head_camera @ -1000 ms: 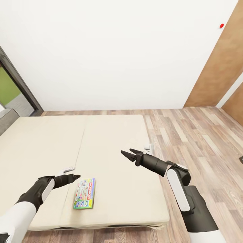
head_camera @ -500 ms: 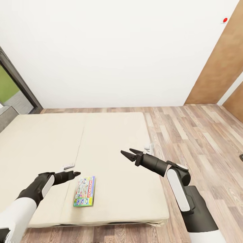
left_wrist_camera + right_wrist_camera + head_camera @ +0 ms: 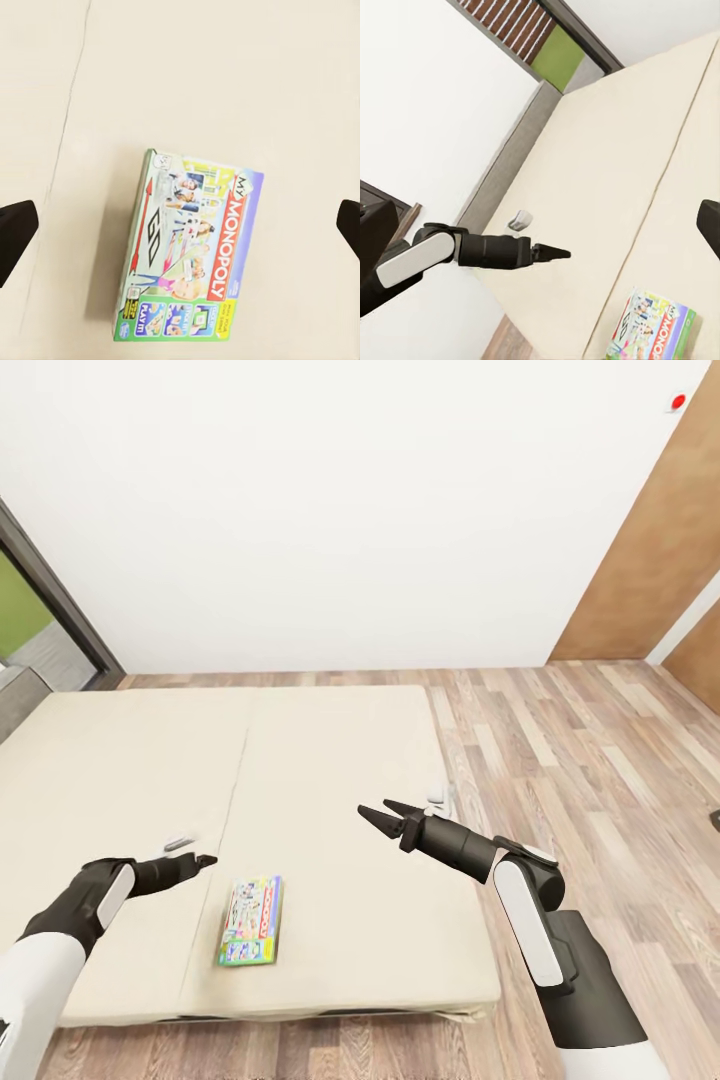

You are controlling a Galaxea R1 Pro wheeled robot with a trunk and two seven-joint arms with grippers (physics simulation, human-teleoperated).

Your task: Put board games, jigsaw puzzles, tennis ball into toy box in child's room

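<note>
A Monopoly board game point(image 3: 251, 934) lies flat near the front edge of the beige bed point(image 3: 330, 760). In the left wrist view the game point(image 3: 191, 259) sits directly ahead, between the widely spread fingers point(image 3: 13, 232). My left gripper point(image 3: 200, 860) hovers open above the mattress, just left of the game and slightly beyond it. My right gripper point(image 3: 385, 818) is open and empty over the bed's right half, well to the right of the game. The right wrist view shows the game point(image 3: 656, 330) and the left arm point(image 3: 487, 251).
Wood floor point(image 3: 580, 760) runs along the bed's right side and behind it. A white wall point(image 3: 350, 510) stands behind, with brown door panels point(image 3: 650, 560) at the right. A dark window frame point(image 3: 50, 600) and the grey headboard point(image 3: 15, 705) are at the left.
My left gripper has drawn away to the left of the game and a little farther out. The whole view has shifted slightly upward. The right arm and the game have not moved.
</note>
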